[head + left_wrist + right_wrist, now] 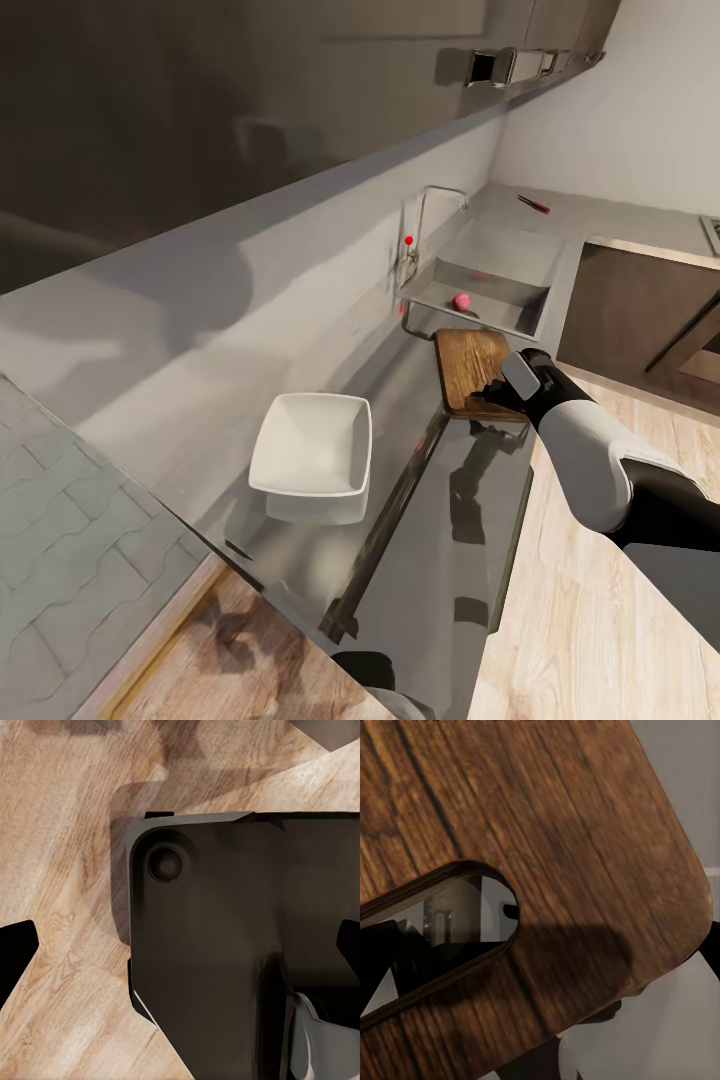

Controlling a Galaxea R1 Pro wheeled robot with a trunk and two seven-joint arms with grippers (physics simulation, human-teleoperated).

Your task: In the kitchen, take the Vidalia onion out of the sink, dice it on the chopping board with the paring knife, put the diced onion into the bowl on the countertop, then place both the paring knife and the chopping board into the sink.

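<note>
Right gripper (pixel 492 396) at the near end of the dark brown wooden chopping board (pixel 470 367), which lies on the long grey countertop (pixel 440 540) beside the grey steel sink (pixel 500 300); whether its fingers clamp the board I cannot tell. Small pink-red round onion (pixel 462 300) sits in the basin. White square bowl (pixel 312 445) rests further along the counter. Slim red-handled paring knife (pixel 533 204) lies beyond the sink. Left gripper's finger state unclear.

Grainy wooden chopping board (pixel 555 840); glossy, perhaps ceramic bowl (pixel 312 445).
</note>
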